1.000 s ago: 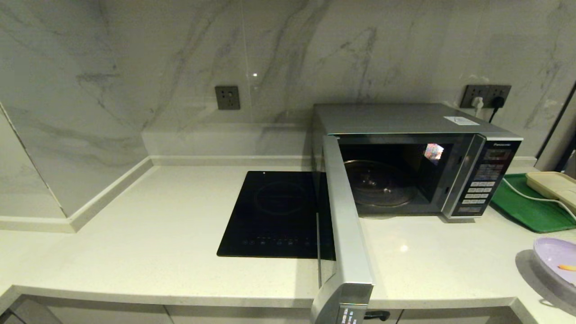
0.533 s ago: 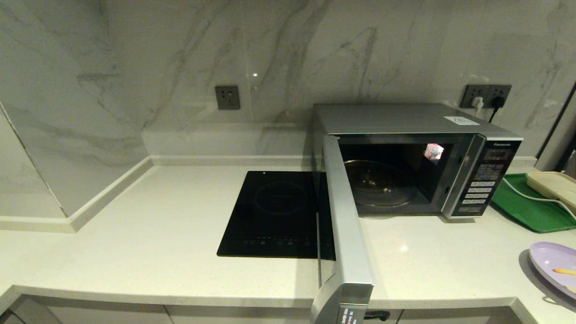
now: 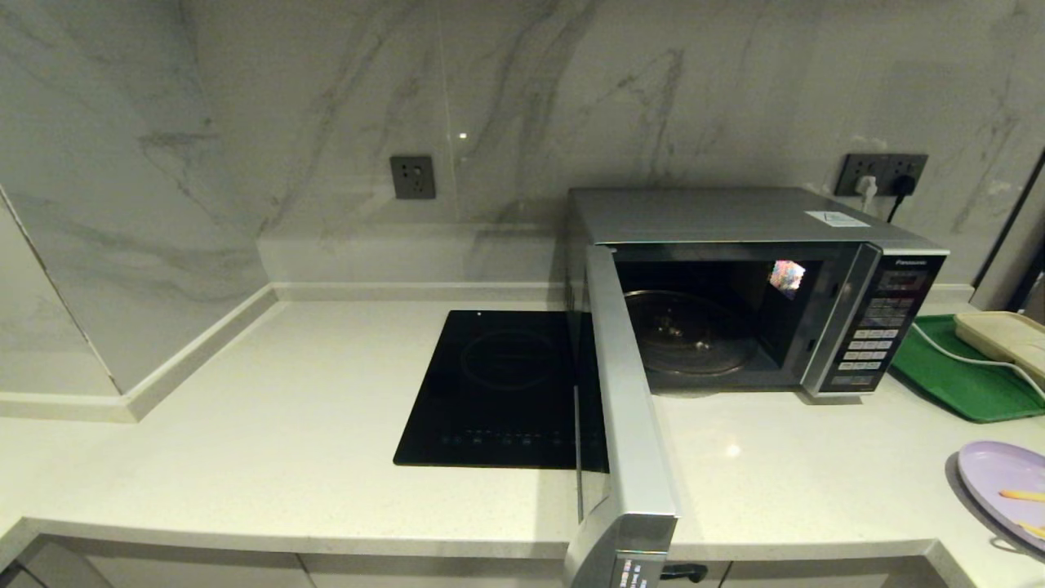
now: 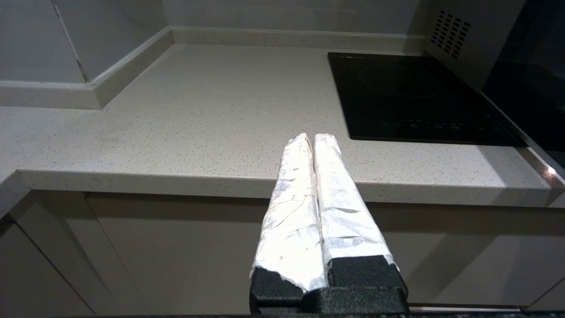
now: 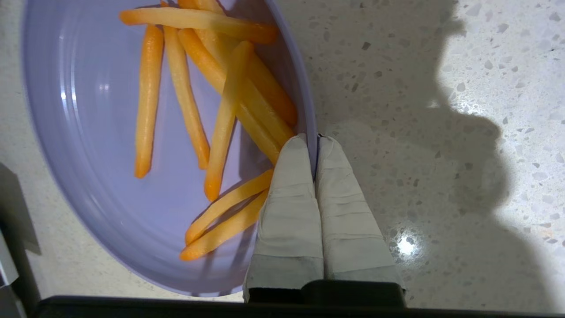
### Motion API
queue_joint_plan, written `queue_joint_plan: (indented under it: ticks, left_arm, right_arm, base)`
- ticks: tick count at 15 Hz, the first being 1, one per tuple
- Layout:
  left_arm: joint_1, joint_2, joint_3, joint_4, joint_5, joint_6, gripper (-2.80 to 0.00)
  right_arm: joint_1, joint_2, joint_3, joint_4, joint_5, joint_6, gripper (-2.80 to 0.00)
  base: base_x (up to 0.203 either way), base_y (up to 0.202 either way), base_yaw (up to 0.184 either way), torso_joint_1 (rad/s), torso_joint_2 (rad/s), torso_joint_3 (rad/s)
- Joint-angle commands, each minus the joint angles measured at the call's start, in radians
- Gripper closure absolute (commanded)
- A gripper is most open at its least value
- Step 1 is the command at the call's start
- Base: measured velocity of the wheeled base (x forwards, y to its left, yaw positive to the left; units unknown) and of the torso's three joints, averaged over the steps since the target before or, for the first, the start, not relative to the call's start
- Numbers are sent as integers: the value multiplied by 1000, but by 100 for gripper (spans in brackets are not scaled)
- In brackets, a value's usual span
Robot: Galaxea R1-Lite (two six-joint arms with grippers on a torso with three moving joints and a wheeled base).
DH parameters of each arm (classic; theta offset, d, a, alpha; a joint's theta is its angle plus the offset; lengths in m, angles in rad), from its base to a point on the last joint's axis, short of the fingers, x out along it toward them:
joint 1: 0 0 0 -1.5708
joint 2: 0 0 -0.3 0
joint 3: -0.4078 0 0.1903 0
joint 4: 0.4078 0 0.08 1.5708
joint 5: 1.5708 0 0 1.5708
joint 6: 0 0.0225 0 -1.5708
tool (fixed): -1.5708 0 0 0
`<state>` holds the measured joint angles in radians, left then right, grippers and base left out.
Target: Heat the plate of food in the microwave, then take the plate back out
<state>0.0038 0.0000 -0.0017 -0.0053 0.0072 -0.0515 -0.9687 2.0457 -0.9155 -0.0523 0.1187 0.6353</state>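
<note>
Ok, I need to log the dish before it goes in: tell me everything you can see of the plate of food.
The plate of food is a round, pale lavender dish, smooth and glossy like plastic, with a raised rim. About ten orange-yellow fry-like sticks lie loosely crossed in it. It sits at the right end of the speckled counter, outside the open microwave. The right gripper is shut on its rim, one finger inside, one outside.

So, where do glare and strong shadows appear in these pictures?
Head view: a small bright spot on the wall and a colourful reflection inside the microwave. Right wrist view: a dark shadow and a glare point on the counter beside the plate of food. Left wrist view: a small glare point at the right and shadows on the cabinet fronts.
</note>
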Motion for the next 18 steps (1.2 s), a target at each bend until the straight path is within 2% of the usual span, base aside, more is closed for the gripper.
queue_joint_plan:
  ticks: [1, 7, 10, 12, 14, 16, 17, 18]
  left_arm:
    - [1, 0, 0, -1, 0, -1, 0]
    - [1, 0, 0, -1, 0, -1, 0]
    - [0, -2, 0, -1, 0, -1, 0]
    - [1, 0, 0, -1, 0, -1, 0]
    - [1, -2, 0, -1, 0, -1, 0]
    - [0, 0, 0, -1, 0, -1, 0]
    - [0, -1, 0, -1, 0, -1, 0]
    - [1, -1, 0, -1, 0, -1, 0]
  right_arm:
    - [-1, 13, 0, -1, 2, 0, -280]
    - [-13, -26, 8, 0, 4, 1, -280]
    - [-20, -180, 42, 6, 18, -23, -280]
    - [-20, -339, 80, 23, 66, -73, -280]
    - [-18, -522, 84, 143, 146, -141, -280]
    - [-17, -698, 30, 388, 267, -218, -280]
    - [-17, -771, -18, 569, 329, -271, 0]
    - [-16, -836, -83, 747, 384, -326, 0]
  base:
    - [0, 0, 0, 0, 0, 0]
    - [0, 0, 0, 0, 0, 0]
    - [0, 0, 0, 0, 0, 0]
    - [0, 0, 0, 0, 0, 0]
    - [0, 0, 0, 0, 0, 0]
    - [0, 0, 0, 0, 0, 0]
    - [0, 0, 0, 0, 0, 0]
    - [0, 0, 0, 0, 0, 0]
